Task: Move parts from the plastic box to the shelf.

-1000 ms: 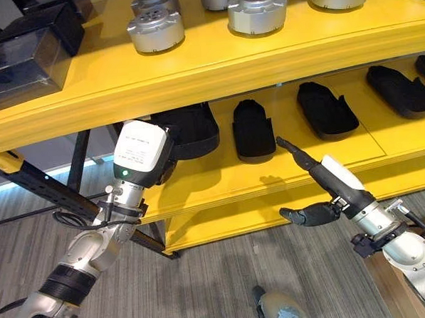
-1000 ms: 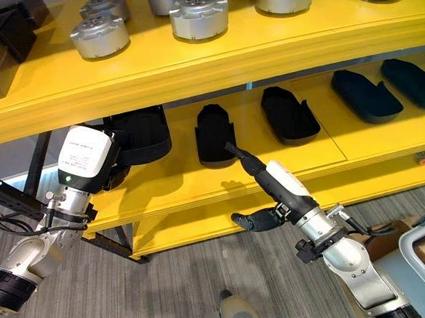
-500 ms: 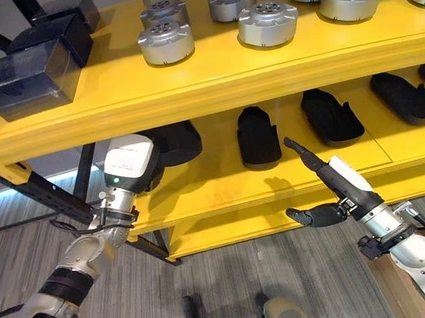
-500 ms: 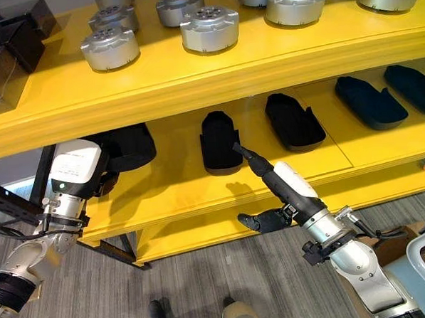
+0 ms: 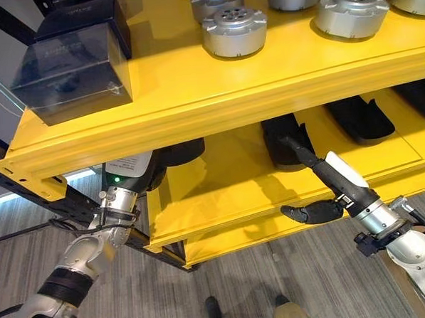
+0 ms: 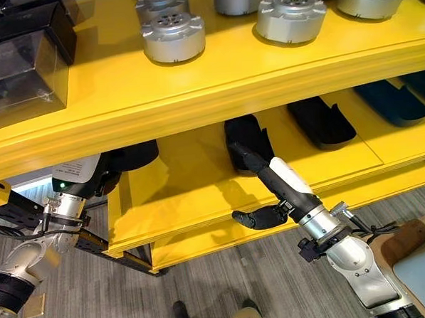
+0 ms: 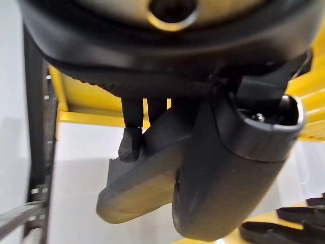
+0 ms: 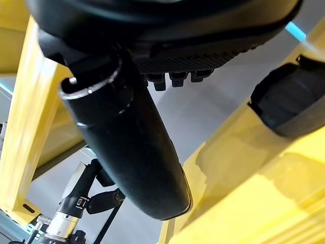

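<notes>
My left hand (image 5: 125, 172) reaches in under the yellow upper shelf (image 5: 195, 96) at the left end of the lower shelf (image 5: 221, 194). It is shut on a black part (image 5: 178, 152). In the left wrist view its fingers (image 7: 131, 142) and thumb curl round that dark part (image 7: 137, 188). My right hand (image 5: 341, 184) is open in front of the lower shelf. Its straight fingers point at another black part (image 5: 286, 137) lying there, and its thumb (image 5: 308, 212) sticks out below. The right hand holds nothing.
More black parts (image 5: 360, 119) lie along the lower shelf to the right. Silver round parts (image 5: 234, 31) and dark see-through boxes (image 5: 72, 63) stand on the upper shelf. A black shelf frame (image 5: 51, 203) slants at the left. A grey plastic box's corner (image 6: 422, 276) shows low right.
The whole picture has shifted, so the camera moved. My left hand, still holding the black part, now sits deeper under the upper shelf. The right hand keeps its open pose.
</notes>
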### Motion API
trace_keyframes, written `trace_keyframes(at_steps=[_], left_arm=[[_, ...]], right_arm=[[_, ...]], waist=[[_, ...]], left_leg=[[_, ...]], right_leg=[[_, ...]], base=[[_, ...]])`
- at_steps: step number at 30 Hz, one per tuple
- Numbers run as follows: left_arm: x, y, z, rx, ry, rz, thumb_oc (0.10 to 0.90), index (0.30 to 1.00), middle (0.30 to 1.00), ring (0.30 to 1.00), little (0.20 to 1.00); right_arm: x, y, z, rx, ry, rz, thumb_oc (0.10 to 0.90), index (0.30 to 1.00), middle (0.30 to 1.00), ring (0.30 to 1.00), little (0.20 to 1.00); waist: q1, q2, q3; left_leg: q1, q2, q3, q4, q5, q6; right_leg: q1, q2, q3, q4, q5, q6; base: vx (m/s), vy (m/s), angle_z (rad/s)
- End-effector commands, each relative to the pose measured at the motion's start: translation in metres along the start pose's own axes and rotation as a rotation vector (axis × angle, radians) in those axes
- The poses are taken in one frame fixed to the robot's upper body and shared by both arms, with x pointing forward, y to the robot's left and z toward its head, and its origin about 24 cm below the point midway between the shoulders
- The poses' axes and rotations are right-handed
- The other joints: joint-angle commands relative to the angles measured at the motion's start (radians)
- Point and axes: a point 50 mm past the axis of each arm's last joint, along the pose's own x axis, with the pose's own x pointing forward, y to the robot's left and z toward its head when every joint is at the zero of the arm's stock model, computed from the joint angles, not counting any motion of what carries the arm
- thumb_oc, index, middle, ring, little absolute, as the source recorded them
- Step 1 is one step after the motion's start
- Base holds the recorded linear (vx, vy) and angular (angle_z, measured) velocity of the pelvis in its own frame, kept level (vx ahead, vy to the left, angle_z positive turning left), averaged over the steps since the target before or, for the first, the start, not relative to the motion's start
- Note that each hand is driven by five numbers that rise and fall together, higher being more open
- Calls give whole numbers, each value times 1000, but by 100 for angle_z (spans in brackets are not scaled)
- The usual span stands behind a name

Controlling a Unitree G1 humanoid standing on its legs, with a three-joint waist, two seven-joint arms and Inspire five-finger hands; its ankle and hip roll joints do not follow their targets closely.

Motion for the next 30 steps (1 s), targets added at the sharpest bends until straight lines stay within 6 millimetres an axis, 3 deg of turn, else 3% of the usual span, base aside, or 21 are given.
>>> trace_keyframes(at_steps=[1,3,6,13,24,30], left_arm=[[41,58,-6,50,-27,271,400,300,300,300,300],[37,57,-10,65,-24,265,400,300,300,300,300],[34,52,-7,58,-32,247,400,300,300,300,300],[40,41,10,-27,-43,220,400,300,300,300,300],[5,12,7,-119,88,159,400,300,300,300,300],[-1,4,9,-130,111,147,400,300,300,300,300]], right_arm=[[17,-18,35,-13,-217,-65,900,1000,1000,1000,1000],[25,-15,37,5,-243,-54,900,1000,1000,1000,1000],[28,-12,39,6,-251,-49,900,1000,1000,1000,1000],[24,-20,38,-28,-232,-65,900,1000,1000,1000,1000],[10,-28,37,-58,-222,-165,900,1000,1000,1000,1000],[7,-42,58,-45,-373,-297,900,1000,1000,1000,1000]], waist=[[29,18,-93],[47,23,-82],[51,24,-70],[39,21,-31],[35,21,-15],[32,30,-2]], left_leg=[[15,53,84,46,-163,-26],[8,71,116,55,-157,-28],[-6,82,129,75,-160,-33],[-77,84,97,171,-166,-39],[-72,82,86,189,-175,-38],[-82,74,87,199,-182,-34]], right_leg=[[-67,20,-147,80,-16,-42],[-104,7,-183,118,-19,-33],[-114,15,-184,138,-36,-42],[-111,30,-179,195,-75,-80],[-116,38,-171,231,-100,-93],[-134,37,-169,253,-109,-97]], base=[[-31,-63,-16],[-72,-73,-68],[-26,-58,-52],[-18,-37,2],[4,-4,1],[-6,13,-1]])
